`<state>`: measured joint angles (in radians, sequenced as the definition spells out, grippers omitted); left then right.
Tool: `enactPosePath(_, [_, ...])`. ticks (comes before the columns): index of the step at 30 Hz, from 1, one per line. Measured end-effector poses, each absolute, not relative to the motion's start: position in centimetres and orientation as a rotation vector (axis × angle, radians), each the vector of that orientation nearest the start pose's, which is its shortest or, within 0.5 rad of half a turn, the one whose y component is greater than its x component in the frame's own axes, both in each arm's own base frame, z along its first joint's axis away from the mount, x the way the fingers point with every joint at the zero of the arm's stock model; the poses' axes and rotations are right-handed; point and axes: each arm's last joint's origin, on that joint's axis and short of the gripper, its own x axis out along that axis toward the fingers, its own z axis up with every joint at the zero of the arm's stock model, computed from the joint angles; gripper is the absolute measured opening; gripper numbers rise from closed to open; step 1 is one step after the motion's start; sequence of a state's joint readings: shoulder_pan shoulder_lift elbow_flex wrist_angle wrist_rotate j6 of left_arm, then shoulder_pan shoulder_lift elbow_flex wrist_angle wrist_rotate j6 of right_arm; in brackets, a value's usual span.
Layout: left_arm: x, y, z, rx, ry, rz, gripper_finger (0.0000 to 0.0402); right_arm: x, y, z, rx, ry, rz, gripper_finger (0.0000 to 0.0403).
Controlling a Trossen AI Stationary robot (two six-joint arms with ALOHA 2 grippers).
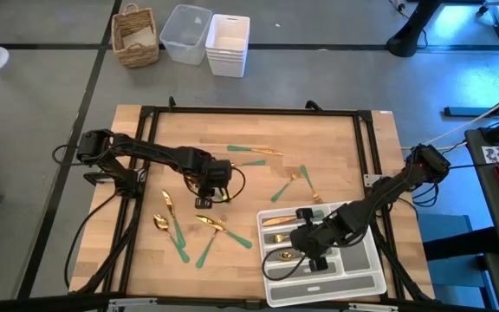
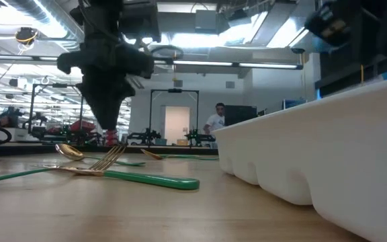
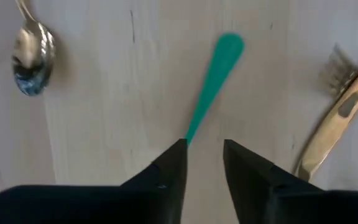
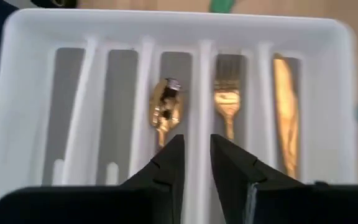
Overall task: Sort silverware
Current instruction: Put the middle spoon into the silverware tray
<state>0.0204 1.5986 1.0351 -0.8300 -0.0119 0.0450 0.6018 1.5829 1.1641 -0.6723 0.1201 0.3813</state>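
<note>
Several gold pieces of silverware with green handles lie loose on the wooden table, among them a knife (image 1: 254, 151), forks (image 1: 288, 184) and a spoon (image 1: 159, 223). My left gripper (image 1: 204, 201) points down over the table's middle left, open by a narrow gap (image 3: 205, 149). A green handle (image 3: 215, 81) lies below the fingertips. A spoon (image 3: 33, 59) and a fork (image 3: 347, 106) lie to either side. My right gripper (image 4: 196, 146) hovers open and empty over the white tray (image 1: 353, 282). The tray holds a spoon (image 4: 165, 106), a fork (image 4: 227, 96) and a knife (image 4: 283, 106) in separate slots. My left gripper points down with its fingertips well above the green handle (image 3: 191, 127), which lies flat on the table outside the gap. The fingers do not touch it.
A black frame rail (image 1: 249, 111) borders the table. Beyond the far edge stand a wicker basket (image 1: 135, 36), a clear bin (image 1: 185, 33) and stacked white containers (image 1: 228, 45). In the low view the tray's wall (image 2: 314, 148) rises at the right, and a person (image 2: 215, 121) is far off.
</note>
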Motion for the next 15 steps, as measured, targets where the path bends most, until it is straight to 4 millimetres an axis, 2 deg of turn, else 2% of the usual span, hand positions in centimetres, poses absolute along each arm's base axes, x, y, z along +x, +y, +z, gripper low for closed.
enactPosePath(6, [28.0,0.6,17.3,0.134,1.460,-0.096,0.0145,26.2,17.3,25.1,-0.119,1.095,0.172,0.0080])
enactPosePath(10, [27.1,0.6,15.6,0.174,1.529,-0.122,0.0145,26.2,17.3,25.2,-0.126,1.095,0.162,0.0080])
enactPosePath(15, [26.4,1.0,14.3,0.255,1.563,-0.019,0.0136,26.2,17.2,25.2,-0.140,1.096,0.151,0.0080])
